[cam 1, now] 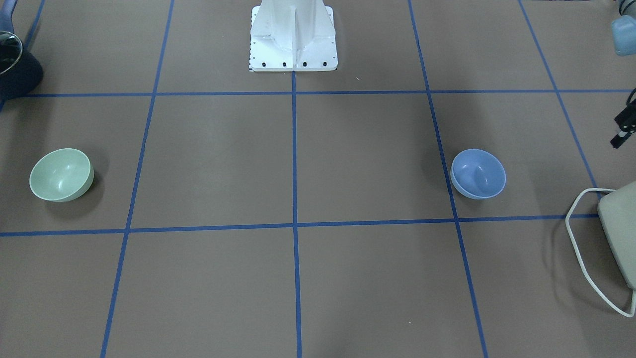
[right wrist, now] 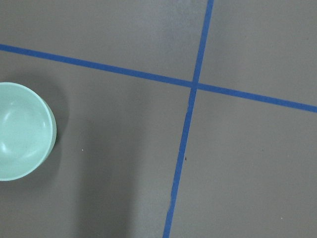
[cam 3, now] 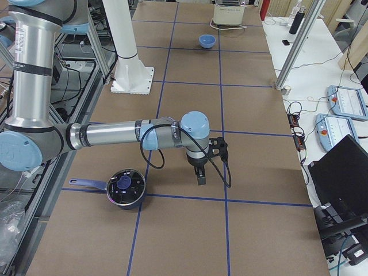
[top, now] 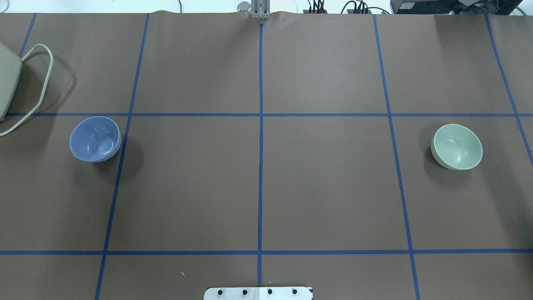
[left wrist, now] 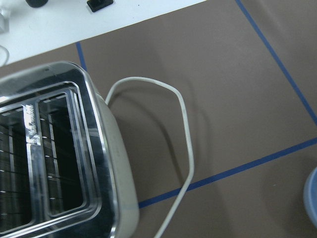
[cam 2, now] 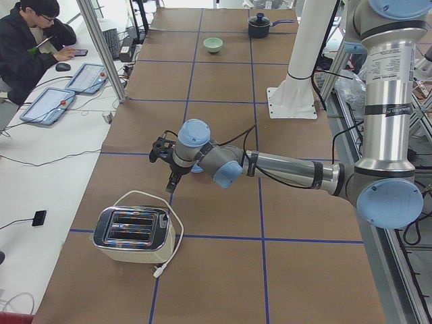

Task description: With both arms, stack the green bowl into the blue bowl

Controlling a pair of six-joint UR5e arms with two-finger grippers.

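The green bowl (top: 457, 146) stands upright on the table's right side; it also shows in the front view (cam 1: 61, 174) and at the left edge of the right wrist view (right wrist: 22, 130). The blue bowl (top: 95, 138) stands upright on the left side, and its rim shows at the right edge of the left wrist view (left wrist: 311, 198). My left gripper (cam 2: 171, 185) hovers above the table between the blue bowl and a toaster. My right gripper (cam 3: 200, 176) hovers beside the green bowl, which that view hides. Both grippers are open.
A cream and chrome toaster (top: 6, 83) with a white looped cord (left wrist: 183, 124) stands at the far left end. A dark pot (cam 3: 125, 187) with a handle stands at the right end. The white pedestal (cam 1: 293, 35) stands at the robot's edge.
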